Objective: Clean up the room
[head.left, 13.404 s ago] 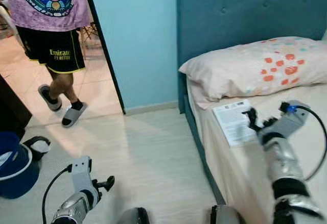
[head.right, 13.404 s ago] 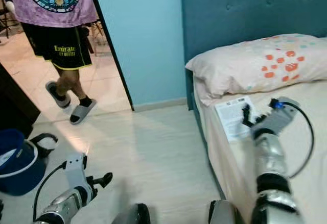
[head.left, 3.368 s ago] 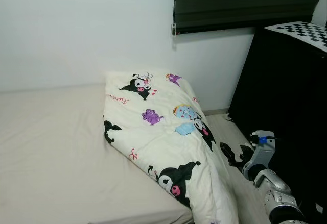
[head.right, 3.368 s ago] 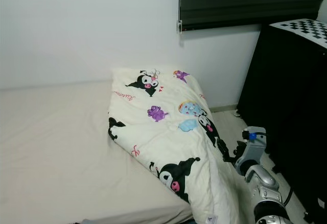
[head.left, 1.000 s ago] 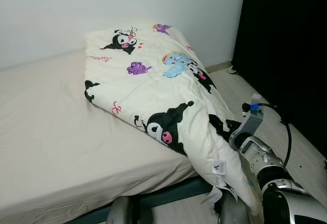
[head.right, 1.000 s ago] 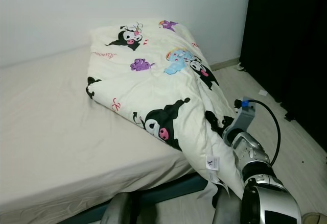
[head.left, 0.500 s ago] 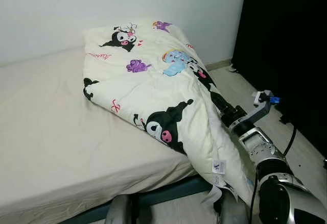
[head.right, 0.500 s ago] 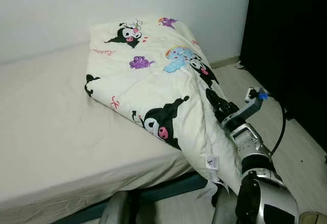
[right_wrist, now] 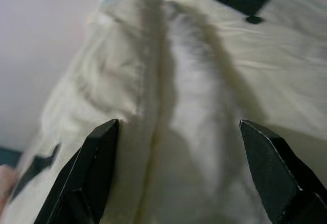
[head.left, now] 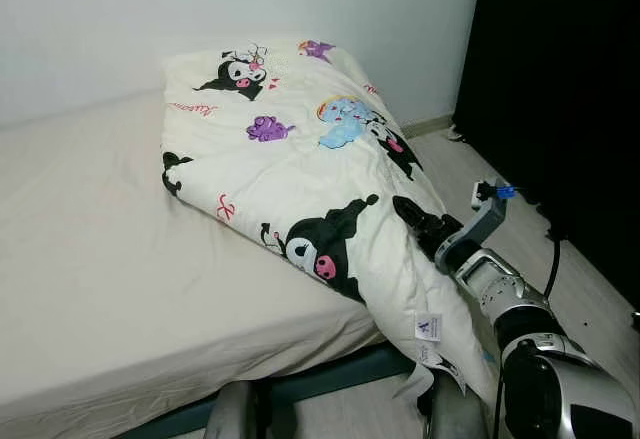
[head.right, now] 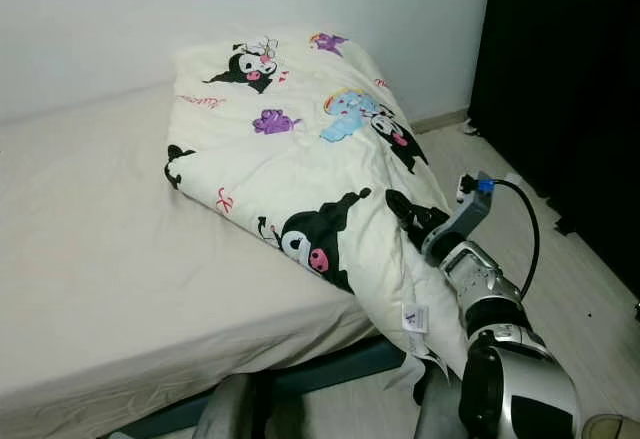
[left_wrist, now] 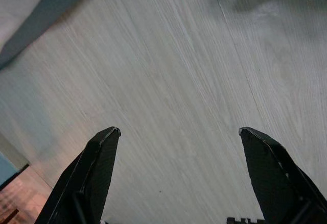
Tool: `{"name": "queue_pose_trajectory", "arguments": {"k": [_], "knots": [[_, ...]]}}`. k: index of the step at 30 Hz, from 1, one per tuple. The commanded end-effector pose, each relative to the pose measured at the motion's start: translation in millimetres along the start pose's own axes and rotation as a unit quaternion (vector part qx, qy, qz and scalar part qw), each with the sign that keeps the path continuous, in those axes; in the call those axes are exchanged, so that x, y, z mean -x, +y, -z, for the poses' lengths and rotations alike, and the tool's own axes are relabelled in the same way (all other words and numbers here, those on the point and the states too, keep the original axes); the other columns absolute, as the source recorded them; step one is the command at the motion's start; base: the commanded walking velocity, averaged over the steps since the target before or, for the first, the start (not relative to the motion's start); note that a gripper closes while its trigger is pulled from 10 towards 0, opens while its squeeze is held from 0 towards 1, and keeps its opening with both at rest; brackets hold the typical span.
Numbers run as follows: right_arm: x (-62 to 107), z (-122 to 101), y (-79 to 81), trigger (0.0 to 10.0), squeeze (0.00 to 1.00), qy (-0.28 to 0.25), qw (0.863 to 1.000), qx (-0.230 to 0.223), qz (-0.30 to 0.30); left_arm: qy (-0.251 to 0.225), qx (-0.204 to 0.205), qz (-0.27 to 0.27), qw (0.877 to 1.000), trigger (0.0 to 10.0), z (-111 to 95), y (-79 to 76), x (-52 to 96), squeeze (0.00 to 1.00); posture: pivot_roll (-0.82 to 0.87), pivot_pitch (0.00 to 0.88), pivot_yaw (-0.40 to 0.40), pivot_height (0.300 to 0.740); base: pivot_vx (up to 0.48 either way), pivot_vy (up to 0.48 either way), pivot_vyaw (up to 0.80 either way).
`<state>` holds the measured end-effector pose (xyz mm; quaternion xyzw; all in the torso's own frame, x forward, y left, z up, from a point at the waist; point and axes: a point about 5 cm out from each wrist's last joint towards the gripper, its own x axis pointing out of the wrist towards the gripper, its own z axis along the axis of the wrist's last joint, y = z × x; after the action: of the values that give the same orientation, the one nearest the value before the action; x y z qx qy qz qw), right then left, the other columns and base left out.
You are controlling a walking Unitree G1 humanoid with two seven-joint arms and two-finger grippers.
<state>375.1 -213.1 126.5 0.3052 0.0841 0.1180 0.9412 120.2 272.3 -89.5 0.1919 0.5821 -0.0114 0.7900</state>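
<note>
the bed (head.left: 90, 289) fills most of what you see, a bare cream mattress against a white wall (head.left: 150, 9), with a dark wardrobe (head.left: 560, 79) on your right and pale wood floor (head.left: 590, 289) between them. the cartoon-print duvet (head.left: 300, 159) lies bunched along the right edge of the bed, its lower end spilling over the corner towards the floor. your right gripper (head.left: 412, 217) is up against the hanging fold, and in the right wrist view its fingers (right_wrist: 97, 168) stand wide apart with the fabric ridge between them, not yet pinched. your left gripper (left_wrist: 179, 137) hangs idle over the floor, fingers spread too. the risk, as i judge it, is closing on a thin outer layer: the soft cover could slide out when you pull, or the whole bundle could drag off the mattress. watch the cable (head.left: 555, 264) looped off your right wrist as well; it could snag on the duvet.
</note>
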Motion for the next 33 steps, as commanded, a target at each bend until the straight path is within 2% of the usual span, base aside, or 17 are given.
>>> {"name": "queue_pose_trajectory", "arguments": {"k": [1,5,10,11,12,13,14,15,19,28,30,31,32,33], "knots": [[-2.1,0.3,-0.1,10.0,0.0,-0.001,1.0,-0.004,0.022,0.017,0.002,0.004,1.0,10.0,9.7,-0.9,0.6,0.0,0.11,0.184,0.138,0.532,0.0,0.0,0.0],[-2.7,0.5,0.5,10.0,0.0,0.002,1.0,-0.008,0.021,0.017,0.002,0.003,1.0,10.0,9.9,-0.1,0.7,0.0,0.11,0.184,0.137,0.532,0.0,0.0,0.0],[-4.8,15.1,3.6,10.0,0.0,0.051,0.998,0.002,0.024,0.018,0.003,0.003,1.0,10.0,10.7,0.6,0.9,0.0,0.11,0.183,0.137,0.532,0.0,0.0,0.0],[-5.2,16.0,4.4,5.0,0.0,0.052,0.998,-0.002,0.022,0.018,0.003,0.003,1.0,10.0,11.0,0.4,0.9,0.0,0.11,0.184,0.136,0.532,0.0,0.0,0.0],[-5.8,16.6,6.1,4.3,0.0,0.052,0.999,-0.006,0.013,0.018,0.003,0.003,1.0,10.0,11.3,0.0,0.9,0.0,0.12,0.185,0.135,0.532,0.0,0.0,0.0],[-6.6,16.7,8.5,2.1,0.0,0.051,0.999,-0.011,0.002,0.018,0.003,0.004,1.0,10.0,11.5,-0.4,0.9,0.0,0.12,0.185,0.135,0.532,0.0,0.0,0.0],[-6.6,16.7,8.5,2.1,0.0,0.051,0.999,-0.011,0.002,0.018,0.003,0.004,1.0,10.0,11.5,-0.4,0.9,0.0,0.12,0.185,0.135,0.532,0.0,0.0,0.0],[-7.1,16.7,10.1,0.0,0.0,0.05,0.999,-0.014,-0.006,0.018,0.003,0.004,1.0,10.0,11.6,-0.7,0.9,0.0,0.12,0.185,0.135,0.532,0.0,0.0,0.0],[-10.1,15.7,19.1,0.0,0.0,0.045,0.998,-0.024,-0.046,0.018,0.003,0.006,1.0,10.0,12.1,-3.1,0.7,0.0,0.11,0.187,0.13,0.532,0.0,0.0,0.0],[-13.0,6.8,28.3,0.0,0.0,0.012,0.995,-0.048,-0.086,0.019,0.003,0.008,1.0,10.0,12.9,-5.5,0.6,0.0,0.11,0.188,0.128,0.532,0.0,0.0,0.0],[-15.7,1.4,38.3,0.0,0.0,0.001,0.992,-0.041,-0.123,0.019,0.003,0.009,1.0,10.0,12.5,-7.2,0.4,0.0,0.11,0.182,0.126,0.532,0.0,0.0,0.0],[-15.7,1.4,38.3,0.0,0.0,0.001,0.992,-0.041,-0.123,0.019,0.003,0.009,1.0,10.0,12.5,-7.2,0.4,0.0,0.11,0.182,0.126,0.532,0.0,0.0,0.0],[-18.9,4.6,53.6,0.0,0.0,0.024,0.985,0.024,-0.171,0.018,0.003,0.01,1.0,10.0,11.9,-7.9,0.2,0.0,0.11,0.181,0.125,0.532,0.0,0.0,0.0],[-18.9,4.6,53.6,0.0,0.0,0.024,0.985,0.024,-0.171,0.018,0.003,0.01,1.0,10.0,11.9,-7.9,0.2,0.0,0.11,0.181,0.125,0.532,0.0,0.0,0.0]]}}
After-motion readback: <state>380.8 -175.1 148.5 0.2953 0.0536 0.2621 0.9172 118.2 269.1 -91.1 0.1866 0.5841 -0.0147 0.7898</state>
